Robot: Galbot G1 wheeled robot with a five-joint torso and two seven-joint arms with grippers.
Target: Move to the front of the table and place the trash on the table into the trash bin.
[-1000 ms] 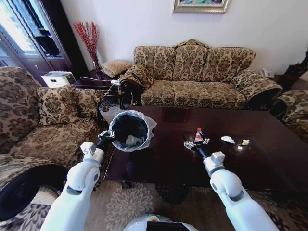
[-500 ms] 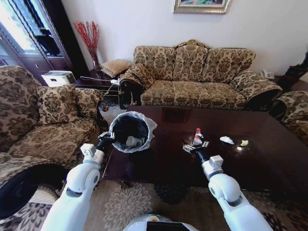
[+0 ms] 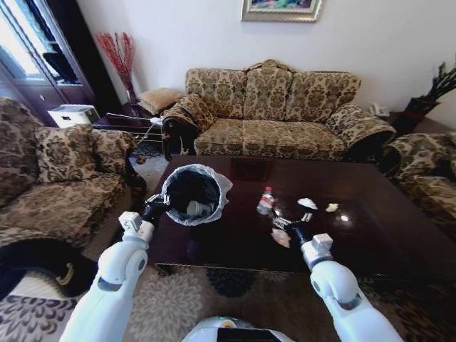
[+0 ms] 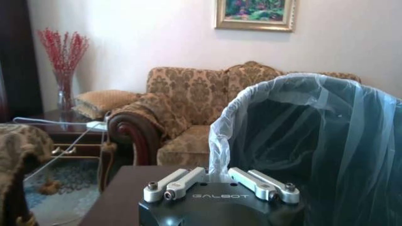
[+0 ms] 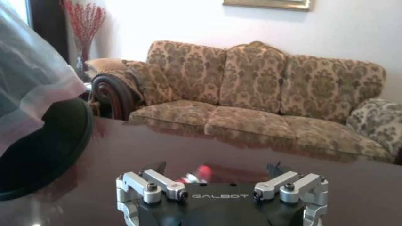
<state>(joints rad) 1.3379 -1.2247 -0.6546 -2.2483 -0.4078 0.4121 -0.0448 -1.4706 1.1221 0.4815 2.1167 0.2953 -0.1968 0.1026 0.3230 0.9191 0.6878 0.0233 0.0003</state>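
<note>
The trash bin (image 3: 191,191), black with a white liner (image 4: 301,136), is tilted over the left end of the table (image 3: 370,242), mouth toward me. My left gripper (image 3: 156,207) is shut on its rim. A white cup (image 3: 197,208) lies inside. My right gripper (image 3: 289,226) hovers open low over the table's near middle. A clear bottle with a red cap (image 3: 266,200) lies just beyond it to the left, and its red cap (image 5: 202,171) shows past the right gripper in the wrist view. A pinkish wrapper (image 3: 281,239) lies beside the gripper. White (image 3: 307,203) and yellowish (image 3: 332,207) scraps lie farther right.
A patterned sofa (image 3: 274,107) stands behind the table and an armchair (image 3: 60,178) to its left. Another chair (image 3: 427,171) flanks the right end. A side table with a vase of red twigs (image 3: 117,57) fills the back left corner. Patterned rug lies below.
The whole picture has slid left, so the camera has moved. The bottle now lies left of and beyond the right gripper instead of right at its tips. The left gripper still holds the bin.
</note>
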